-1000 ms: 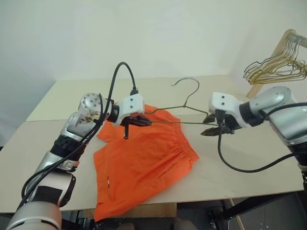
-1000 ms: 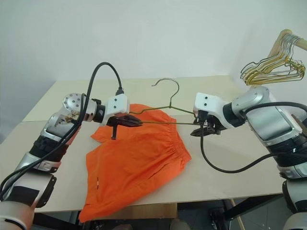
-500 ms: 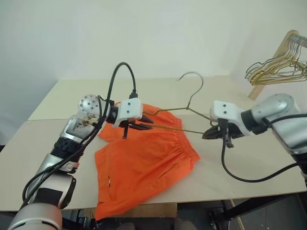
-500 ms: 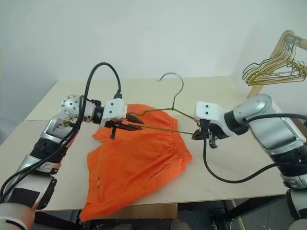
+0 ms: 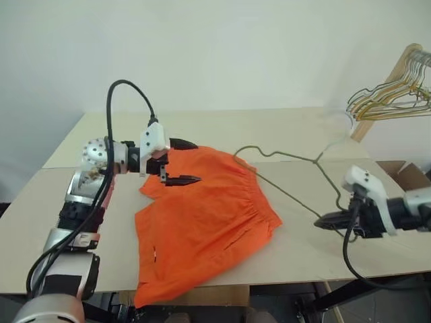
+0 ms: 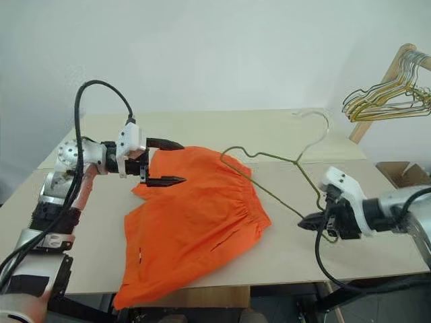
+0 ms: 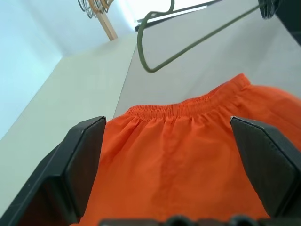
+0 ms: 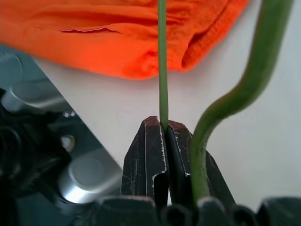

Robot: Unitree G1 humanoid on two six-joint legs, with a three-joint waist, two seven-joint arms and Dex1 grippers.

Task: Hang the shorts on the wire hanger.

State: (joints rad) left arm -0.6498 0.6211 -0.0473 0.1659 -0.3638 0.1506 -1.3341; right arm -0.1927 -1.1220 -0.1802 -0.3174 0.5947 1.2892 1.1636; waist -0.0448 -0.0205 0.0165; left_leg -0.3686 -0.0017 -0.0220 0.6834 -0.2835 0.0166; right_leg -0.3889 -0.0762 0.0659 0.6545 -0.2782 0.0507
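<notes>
Right wrist view: right gripper (image 8: 164, 129) fingers pressed together, pinching the wire hanger (image 6: 269, 192) by its thin bar at the corner. Hanger is held tilted above the table (image 6: 283, 128), far corner over the shorts (image 6: 195, 215) waistband. Shorts lie flat on the table. Left gripper (image 6: 160, 161) spread wide, empty, above the shorts' edge.

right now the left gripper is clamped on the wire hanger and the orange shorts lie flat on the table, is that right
Not quite. The right gripper is the one clamped on the wire hanger, as the right wrist view shows. The left gripper is open above the orange shorts, holding nothing. The shorts do lie flat on the table.
</notes>
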